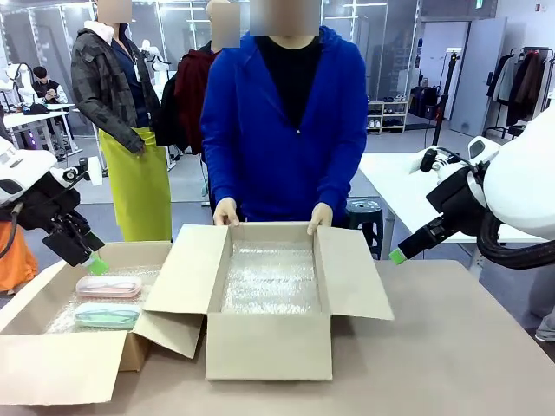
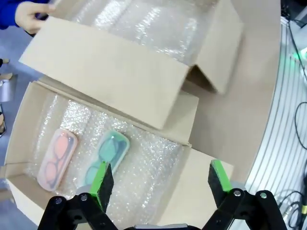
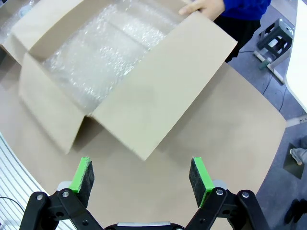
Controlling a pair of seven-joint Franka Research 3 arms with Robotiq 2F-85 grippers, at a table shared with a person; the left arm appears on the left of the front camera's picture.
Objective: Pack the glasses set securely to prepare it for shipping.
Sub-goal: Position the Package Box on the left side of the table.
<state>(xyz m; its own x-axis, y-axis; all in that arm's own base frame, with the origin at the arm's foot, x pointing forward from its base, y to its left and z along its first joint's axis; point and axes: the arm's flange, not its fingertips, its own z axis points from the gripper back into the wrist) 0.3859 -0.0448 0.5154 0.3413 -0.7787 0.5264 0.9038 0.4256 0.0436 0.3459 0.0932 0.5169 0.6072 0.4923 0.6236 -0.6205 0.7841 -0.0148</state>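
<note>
Two glasses cases lie side by side on bubble wrap in the left cardboard box point(image 1: 35, 299): a pale pink case point(image 1: 108, 286) point(image 2: 57, 158) and a mint green case point(image 1: 107, 315) point(image 2: 107, 155). My left gripper point(image 1: 94, 260) point(image 2: 158, 179) hangs open above that box, just over the cases, nothing between its fingers. My right gripper point(image 1: 397, 256) point(image 3: 142, 176) is open over bare table to the right of the middle box, holding nothing.
A larger open cardboard box point(image 1: 270, 347) point(image 3: 158, 91) lined with bubble wrap point(image 1: 270, 279) stands mid-table. The person in blue holds its far flap with both hands point(image 1: 227, 211) point(image 1: 320, 215). Brown tabletop point(image 1: 460, 347) lies right of it.
</note>
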